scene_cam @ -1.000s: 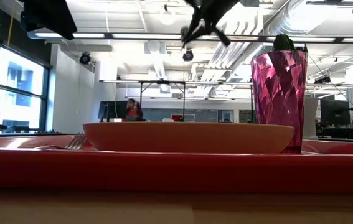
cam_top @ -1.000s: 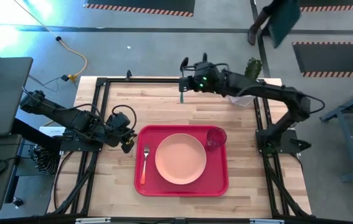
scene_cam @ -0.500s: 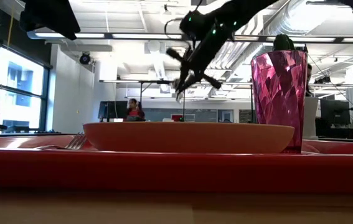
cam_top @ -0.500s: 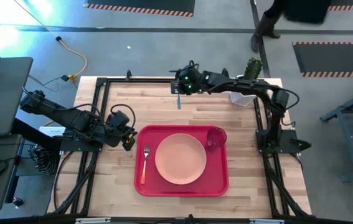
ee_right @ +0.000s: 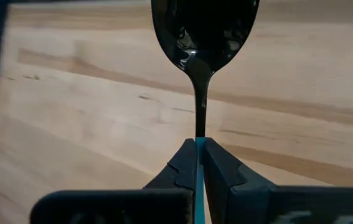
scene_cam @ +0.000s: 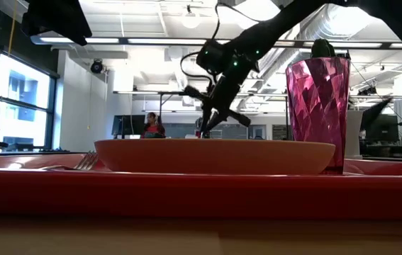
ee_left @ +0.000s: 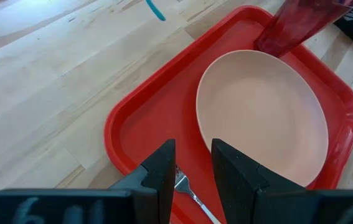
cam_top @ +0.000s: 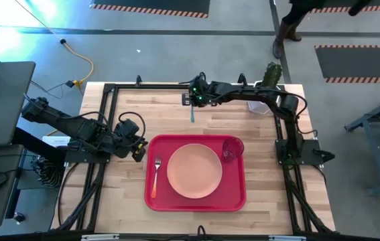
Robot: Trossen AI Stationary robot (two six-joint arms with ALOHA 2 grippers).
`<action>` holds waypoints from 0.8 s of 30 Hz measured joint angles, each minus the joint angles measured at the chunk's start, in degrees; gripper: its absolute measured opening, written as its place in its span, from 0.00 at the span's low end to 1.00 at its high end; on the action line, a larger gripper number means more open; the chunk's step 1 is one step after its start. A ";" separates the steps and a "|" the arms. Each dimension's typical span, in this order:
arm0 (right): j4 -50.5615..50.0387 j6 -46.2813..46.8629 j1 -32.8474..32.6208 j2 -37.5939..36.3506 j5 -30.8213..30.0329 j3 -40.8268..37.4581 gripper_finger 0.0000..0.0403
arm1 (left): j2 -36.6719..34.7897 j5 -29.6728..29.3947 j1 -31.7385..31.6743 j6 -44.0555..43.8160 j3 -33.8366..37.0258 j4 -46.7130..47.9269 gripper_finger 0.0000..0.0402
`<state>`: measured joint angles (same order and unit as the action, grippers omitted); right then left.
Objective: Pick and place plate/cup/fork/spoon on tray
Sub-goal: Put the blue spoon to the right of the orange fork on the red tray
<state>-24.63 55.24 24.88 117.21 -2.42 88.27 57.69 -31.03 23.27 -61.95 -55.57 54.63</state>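
The red tray lies near the table's front edge. On it are the peach plate, the red-pink cup at its far right corner and the orange-handled fork at its left. My right gripper is low over the bare wood near the far edge, shut on the spoon, whose dark bowl points on past the fingertips. Whether the bowl touches the table I cannot tell. My left gripper hovers open just off the tray's left edge, above the fork's tines. My right gripper pinches the spoon's teal handle between its two fingers, where the handle meets the dark metal neck. The fingers slant downward and lie along the spoon. The neck and bowl stick straight out beyond the fingertips, low over the wood.
A white pot with a green cactus stands at the far right corner. Black frame rails run along the table's sides. A person's legs show on the floor beyond the far edge. Bare wood lies between the tray and the far edge.
My right gripper has come down steeply toward the table, tipping further downward, still shut on the spoon. The spoon has come down with it from high above to just over the wood.
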 joint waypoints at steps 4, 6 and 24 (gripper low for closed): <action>0.36 1.03 0.00 1.38 0.93 0.00 0.00 | 0.00 -0.22 0.00 0.00 -0.02 0.00 0.24; 1.54 1.49 0.00 2.23 1.47 0.00 0.00 | 0.00 -0.58 0.00 -0.01 -0.02 0.00 0.24; 2.32 3.28 0.13 4.13 3.91 0.00 0.00 | 0.02 -1.11 0.00 -0.52 -0.02 -0.02 0.24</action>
<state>-22.31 58.52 25.02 121.34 1.49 88.27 57.71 -32.14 23.27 -62.48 -55.59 54.61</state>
